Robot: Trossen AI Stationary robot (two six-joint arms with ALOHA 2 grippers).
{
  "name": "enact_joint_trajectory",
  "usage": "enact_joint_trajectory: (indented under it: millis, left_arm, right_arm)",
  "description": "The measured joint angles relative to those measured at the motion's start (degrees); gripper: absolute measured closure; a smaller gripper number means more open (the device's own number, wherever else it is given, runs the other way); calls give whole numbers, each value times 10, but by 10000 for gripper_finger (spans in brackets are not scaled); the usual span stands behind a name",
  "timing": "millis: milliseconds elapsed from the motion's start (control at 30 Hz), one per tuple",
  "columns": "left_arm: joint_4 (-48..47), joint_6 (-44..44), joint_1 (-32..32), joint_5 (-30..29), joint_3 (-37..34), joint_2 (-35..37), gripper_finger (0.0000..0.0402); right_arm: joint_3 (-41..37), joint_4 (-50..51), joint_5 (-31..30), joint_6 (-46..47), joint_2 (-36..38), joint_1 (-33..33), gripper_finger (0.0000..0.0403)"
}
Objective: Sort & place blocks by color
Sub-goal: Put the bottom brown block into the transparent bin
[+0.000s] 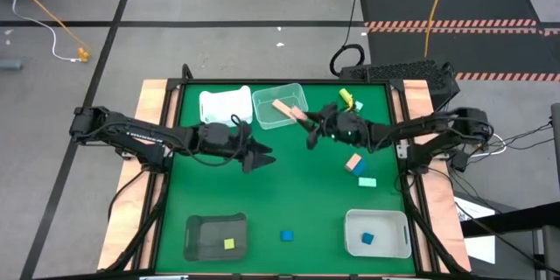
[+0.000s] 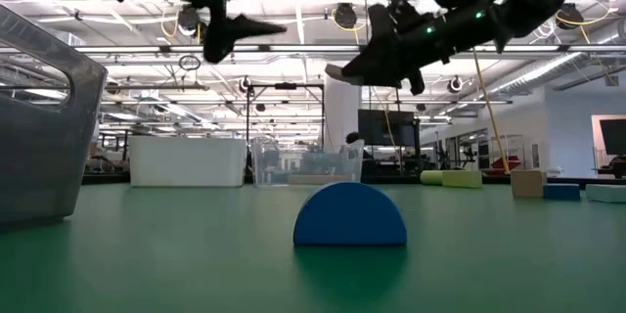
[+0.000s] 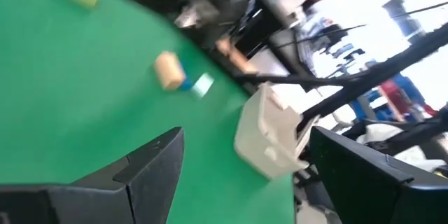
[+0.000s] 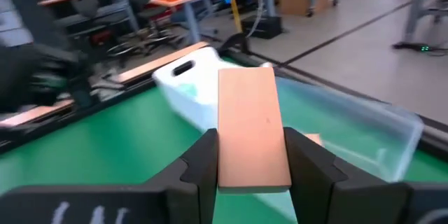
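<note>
My right gripper (image 1: 310, 129) is shut on a salmon bar (image 1: 301, 115) and hovers by the near right corner of the clear bin (image 1: 282, 115). A second salmon bar (image 1: 282, 106) lies in that bin. My left gripper (image 1: 260, 154) hangs open over the table's middle with nothing between its fingers. A tan block (image 1: 354, 164) and a mint block (image 1: 367, 180) lie at the right. Yellow-green blocks (image 1: 347, 98) sit at the far right. A blue block (image 1: 286, 236) lies near the front edge; in the low view it shows as a half-round (image 2: 350, 213). My right gripper pinches the salmon bar by its two long sides (image 4: 231, 164) between the two fingers (image 4: 201, 162), at the end of the bar nearest the wrist. The fingers reach nearly level from the table's right and lie along the bar. The bar sticks out ahead of them, lifted clear of the table.
A white bin (image 1: 224, 106) stands left of the clear one at the back. A dark bin (image 1: 203, 236) at the front left holds a yellow-green block (image 1: 229, 244). A white bin (image 1: 395, 234) at the front right holds a blue block (image 1: 367, 239). Bare green surface lies between the left arm and the dark bin.
</note>
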State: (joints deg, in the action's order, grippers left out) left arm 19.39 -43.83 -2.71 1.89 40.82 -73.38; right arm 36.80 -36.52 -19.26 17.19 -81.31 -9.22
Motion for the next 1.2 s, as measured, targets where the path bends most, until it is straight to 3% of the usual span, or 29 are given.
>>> enact_joint_trajectory:
  millis: [267,367,800,1200]
  left_arm:
    - [66,60,0,0,0,0,94]
    - [75,73,0,0,0,0,94]
    - [73,106,0,0,0,0,94]
    - [57,99,0,0,0,0,94]
  right_arm:
    - [43,-1,1,-1,-35,-67,285]
    - [72,2,30,-11,-59,-83,284]
    - [223,185,45,-43,-157,-133,283]
    - [239,192,74,-44,-225,-140,281]
